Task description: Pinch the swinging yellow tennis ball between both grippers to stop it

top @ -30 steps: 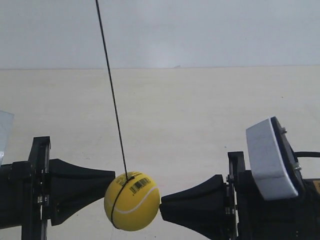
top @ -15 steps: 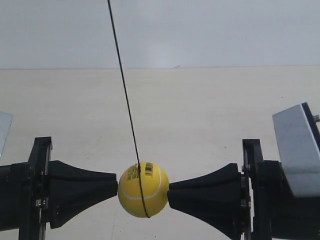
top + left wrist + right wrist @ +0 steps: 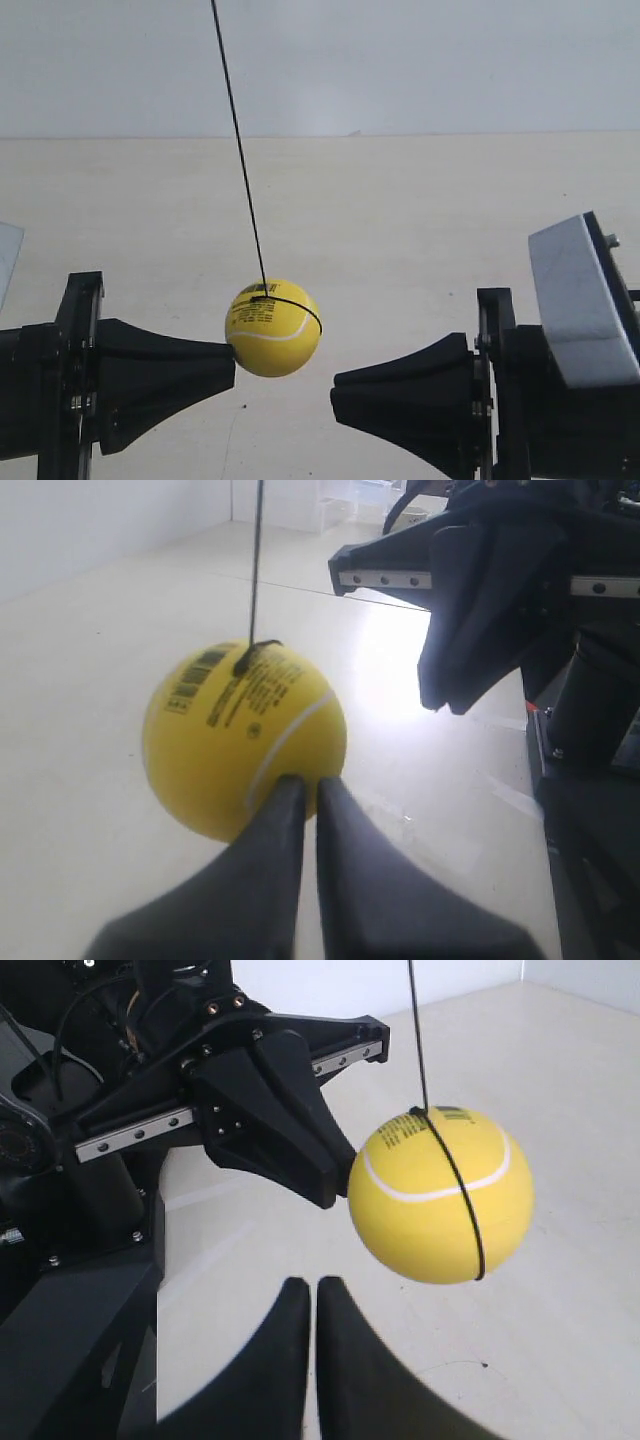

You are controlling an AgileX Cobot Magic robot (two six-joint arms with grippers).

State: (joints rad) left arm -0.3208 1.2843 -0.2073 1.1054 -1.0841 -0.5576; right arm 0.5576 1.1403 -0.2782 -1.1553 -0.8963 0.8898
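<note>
Black string (image 3: pixel 239 150) is suspending yellow tennis ball (image 3: pixel 273 327) — left claw (image 3: pixel 308 783), pressed together, is touching it; right claw (image 3: pixel 310 1282), also pressed together, is hanging just apart.

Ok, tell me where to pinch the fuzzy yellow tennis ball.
Across its middle, from opposite sides: left gripper one side, right gripper the other. The yellow tennis ball is round and hangs on a black string, so off-centre pushes may slip.

Likely a lab: plain white wall (image 3: pixel 420 60) behind pale surface (image 3: pixel 420 220)
</note>
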